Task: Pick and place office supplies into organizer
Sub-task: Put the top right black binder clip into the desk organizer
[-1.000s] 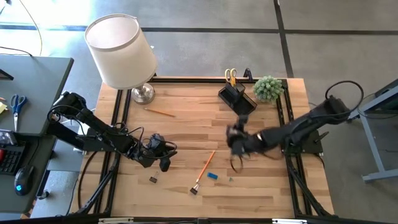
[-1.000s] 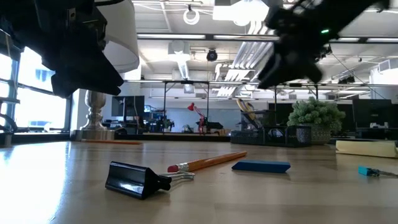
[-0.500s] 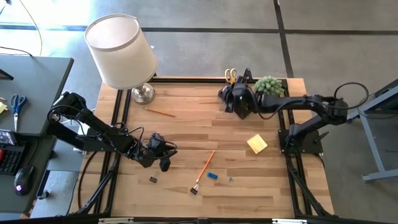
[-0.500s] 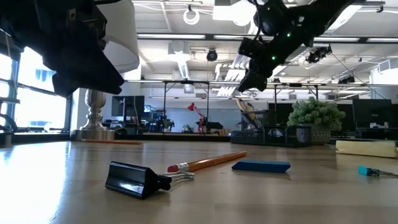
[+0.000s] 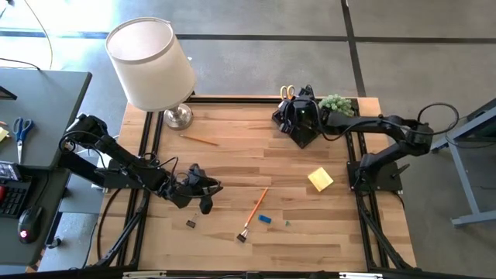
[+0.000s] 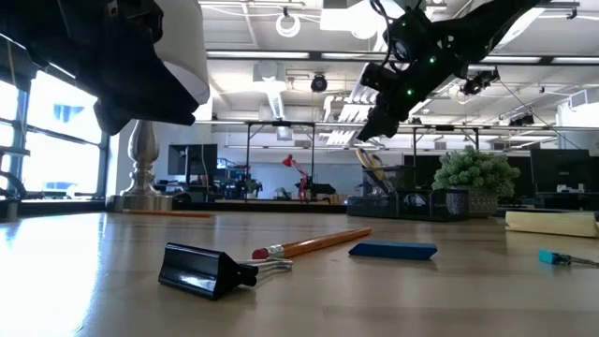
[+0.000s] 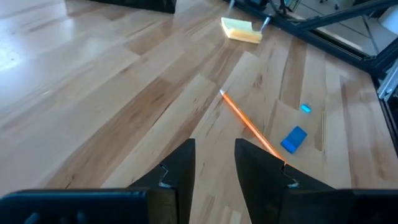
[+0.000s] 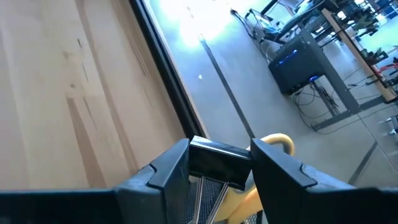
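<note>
Black clip sits clamped in my right gripper over the organizer, left gripper parked slightly apart; if I release off-centre it could clip the rim and bounce out

High view looks straight down on the table; low view sits at tabletop height, facing the room — both share the orange pencil. Wrist views peer forward, close.

A white-shaded lamp stands at the table's far corner, a small green plant opposite.
</note>
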